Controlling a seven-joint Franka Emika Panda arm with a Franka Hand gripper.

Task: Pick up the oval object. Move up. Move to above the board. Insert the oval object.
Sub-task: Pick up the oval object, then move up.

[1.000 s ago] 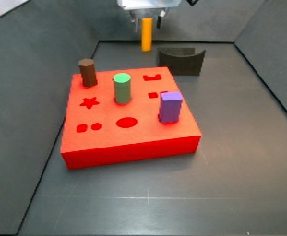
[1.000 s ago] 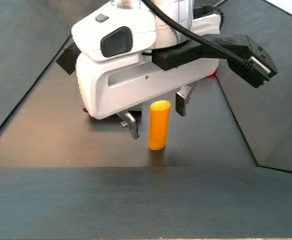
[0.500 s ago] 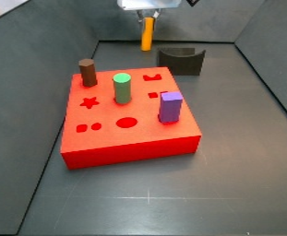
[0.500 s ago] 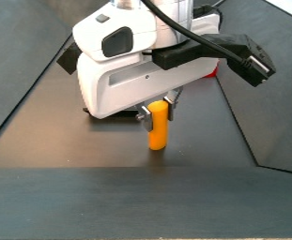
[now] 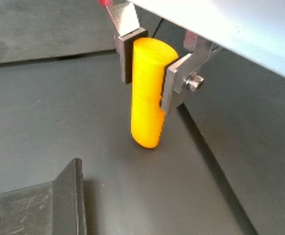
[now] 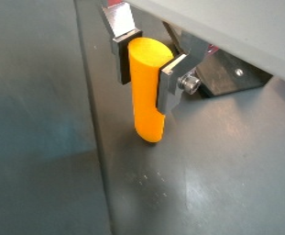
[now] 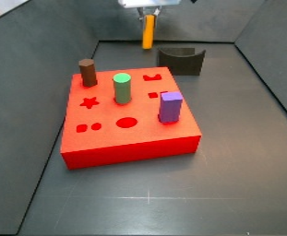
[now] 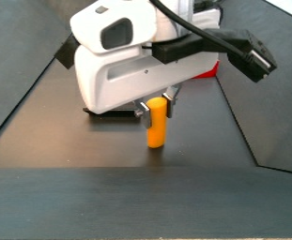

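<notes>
The oval object (image 5: 149, 99) is a slim orange-yellow peg, upright, clamped at its upper part between my gripper's (image 5: 149, 66) silver fingers. It shows in both wrist views (image 6: 148, 90) and in both side views (image 7: 147, 33) (image 8: 157, 123). The gripper (image 6: 147, 64) is shut on it, and the peg's lower end hangs above the dark floor. My gripper (image 7: 146, 12) is at the back of the bin, behind the board (image 7: 96, 143). The board is a flat red block with star, round and oval holes. Only a red sliver of it shows behind the gripper body in a side view (image 8: 208, 71).
On the board stand a brown hexagonal block (image 7: 87, 72), a green cylinder (image 7: 122, 88) and a purple block (image 7: 171, 106). A dark grey arch-shaped block (image 7: 183, 60) sits at the back right, also in a wrist view (image 5: 35, 207). Sloping bin walls (image 7: 269, 88) enclose the floor.
The gripper closed on the oval object and has lifted it upward off the floor. Nothing on the board has moved.
</notes>
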